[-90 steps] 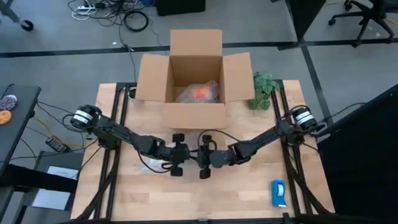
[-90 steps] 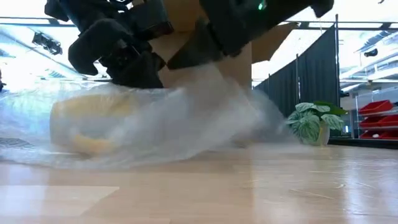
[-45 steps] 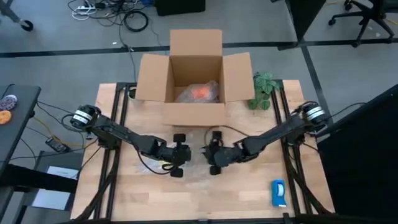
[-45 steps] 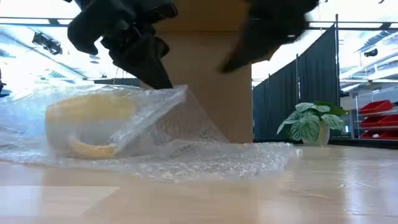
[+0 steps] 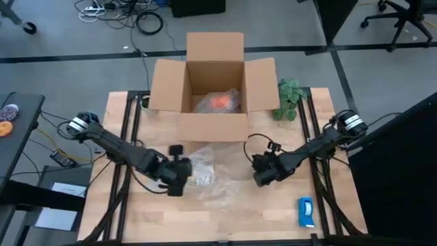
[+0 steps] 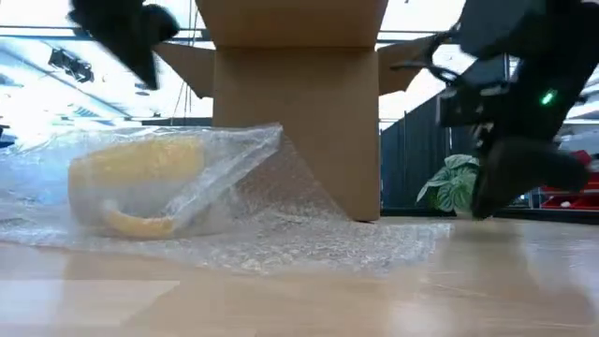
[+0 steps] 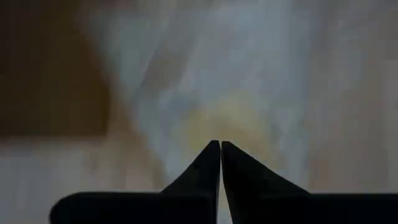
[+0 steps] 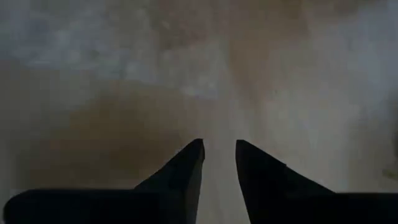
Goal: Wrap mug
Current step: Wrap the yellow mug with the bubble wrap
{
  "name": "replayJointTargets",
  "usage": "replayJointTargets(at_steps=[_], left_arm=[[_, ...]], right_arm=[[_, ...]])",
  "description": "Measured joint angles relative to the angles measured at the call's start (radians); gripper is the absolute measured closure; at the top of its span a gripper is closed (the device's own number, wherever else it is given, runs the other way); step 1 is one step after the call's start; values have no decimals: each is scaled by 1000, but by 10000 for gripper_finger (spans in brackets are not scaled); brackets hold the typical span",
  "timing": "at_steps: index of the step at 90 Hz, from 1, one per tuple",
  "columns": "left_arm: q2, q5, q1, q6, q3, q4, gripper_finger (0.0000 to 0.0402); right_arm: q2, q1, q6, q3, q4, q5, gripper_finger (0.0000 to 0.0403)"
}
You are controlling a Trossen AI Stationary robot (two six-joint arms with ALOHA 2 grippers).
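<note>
- While both arms stood clear of the bundle, the mug [image 6: 138, 185] on the table lay on its side under clear bubble wrap [image 5: 208, 172], near the centre of the table [image 5: 273, 212] in the high view. It looked pale yellow through the film.
- Left gripper [image 5: 179, 176] hovered above the wrapped mug; its fingers [image 7: 210, 167] were pressed together with nothing between them.
- Right gripper [image 5: 262, 171] stood at 3 o'clock of the bundle, apart from the wrap; its fingers [image 8: 186, 167] showed a narrow gap and held nothing.
- An open cardboard box [image 5: 213, 85] stood at 12 o'clock of the bundle, with an orange item in film [image 5: 220, 101] inside.
- A small plant [image 5: 289, 98] stood at the box's 3 o'clock side.
- A blue-and-white object [image 5: 305, 212] lay toward 4 o'clock, well apart.
</note>
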Motion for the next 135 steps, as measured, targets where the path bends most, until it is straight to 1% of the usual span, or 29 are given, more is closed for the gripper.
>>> replayJointTargets(at_steps=[7, 11, 16, 26, 33, 41, 49, 55, 71, 80, 88, 95, 105, 111, 120, 135], left_arm=[[-21, -30, -20, -131, -70, -18, 402], [-24, -30, -27, -175, -115, 5, 402], [-24, -28, -31, -210, -170, 40, 402], [-24, -31, -28, -216, -282, 176, 402], [-24, -36, -12, -211, -348, 233, 402], [-23, -35, 10, -194, -404, 264, 402], [-23, -34, 38, -185, -442, 260, 402], [-23, -34, 52, -165, -457, 262, 402], [-22, -37, 85, -93, -449, 260, 402], [-22, -78, 98, -30, -423, 267, 402], [-22, -111, 112, 22, -401, 269, 402], [-22, -123, 127, 63, -396, 305, 402], [-22, -120, 150, 113, -396, 371, 402], [-19, -117, 163, 133, -396, 422, 402], [-9, -88, 180, 176, -396, 500, 402], [47, -46, 196, 184, -396, 580, 401]], right_arm=[[3, -34, -81, -62, 215, -6, 328], [16, -54, -133, -88, 339, -14, 328], [36, -75, -176, -111, 453, -22, 328], [99, -111, -210, -109, 641, -49, 328], [152, -120, -256, -94, 774, -72, 328], [214, -121, -286, -67, 910, -111, 328], [258, -119, -336, -26, 1013, -179, 328], [276, -116, -387, 19, 1059, -189, 328], [280, -122, -513, 125, 1066, -169, 328], [278, -134, -592, 168, 1067, -169, 328], [294, -166, -614, 177, 1071, -177, 328], [327, -194, -615, 174, 1082, -213, 328], [399, -219, -607, 180, 1219, -305, 328], [444, -222, -616, 205, 1279, -334, 328], [496, -220, -637, 287, 1303, -370, 328], [591, -218, -667, 422, 1300, -396, 328]])
